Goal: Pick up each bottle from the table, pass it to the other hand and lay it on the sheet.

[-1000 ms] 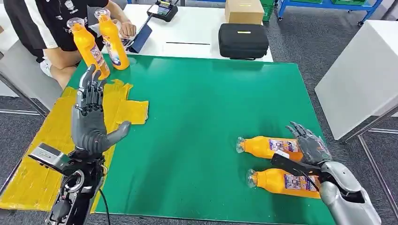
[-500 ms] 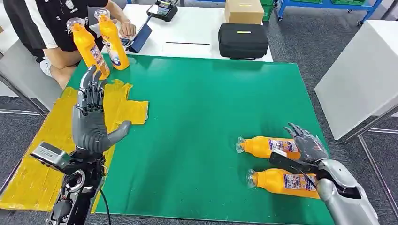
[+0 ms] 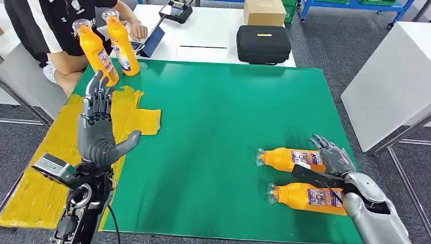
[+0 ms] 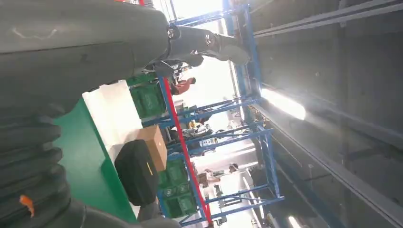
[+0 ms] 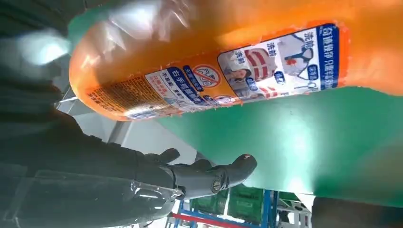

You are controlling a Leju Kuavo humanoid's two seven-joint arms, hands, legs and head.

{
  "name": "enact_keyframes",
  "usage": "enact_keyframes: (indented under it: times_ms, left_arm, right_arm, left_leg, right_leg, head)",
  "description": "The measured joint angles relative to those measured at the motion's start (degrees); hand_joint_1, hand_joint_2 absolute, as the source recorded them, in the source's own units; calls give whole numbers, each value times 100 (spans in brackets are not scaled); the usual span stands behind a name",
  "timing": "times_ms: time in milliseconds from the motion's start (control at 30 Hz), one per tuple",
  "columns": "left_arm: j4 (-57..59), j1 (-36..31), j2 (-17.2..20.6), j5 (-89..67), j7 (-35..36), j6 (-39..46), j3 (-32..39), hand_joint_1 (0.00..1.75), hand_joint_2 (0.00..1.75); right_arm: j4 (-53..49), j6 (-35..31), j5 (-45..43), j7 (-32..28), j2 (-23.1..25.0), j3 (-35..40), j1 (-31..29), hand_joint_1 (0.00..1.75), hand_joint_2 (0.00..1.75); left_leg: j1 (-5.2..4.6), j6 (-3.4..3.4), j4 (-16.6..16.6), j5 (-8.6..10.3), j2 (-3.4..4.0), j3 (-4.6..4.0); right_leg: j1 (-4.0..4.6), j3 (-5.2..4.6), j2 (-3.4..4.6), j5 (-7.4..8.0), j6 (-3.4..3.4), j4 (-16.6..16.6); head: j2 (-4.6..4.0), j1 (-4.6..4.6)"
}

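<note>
1. Where two orange bottles lie on the green bench, the far bottle (image 3: 289, 158) sits beside the right hand (image 3: 335, 158), released, fingers spread; the near bottle (image 3: 306, 197) carries a blue-and-white label in Chinese characters.
2. Left hand (image 3: 97, 133): raised, released, over the yellow sheet (image 3: 137, 118).
3. Two upright bottles (image 3: 109, 43) stand at the bench's far left corner, near a seated person (image 3: 56, 25); a black case (image 3: 263, 44) lies beyond.

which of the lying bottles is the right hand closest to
The farther lying bottle: the right hand is beside its base, while the nearer lying bottle lies under the wrist.

Bright even head view, window glare at left wrist, right wrist sharp
</note>
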Motion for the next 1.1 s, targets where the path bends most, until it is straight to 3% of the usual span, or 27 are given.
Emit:
enact_keyframes:
  times_ms: [567, 1100]
  left_arm:
    - [15, 112, -7, 9, 0, -7, 4, 0, 175]
    - [120, 149, -66, 55, 0, -68, 149, 0, 175]
  right_arm:
    - [588, 52, 46, -208, -2, 142, -418, 0, 175]
    - [2009, 46, 155, -352, 208, 455, -1285, 0, 175]
  left_leg:
    - [0, 0, 0, 0, 0, -1]
    - [0, 0, 0, 2, 1, 0]
  right_leg:
    - [0, 0, 0, 0, 0, 0]
    - [0, 0, 0, 1, 0, 0]
  head:
    - [0, 0]
    - [0, 0]
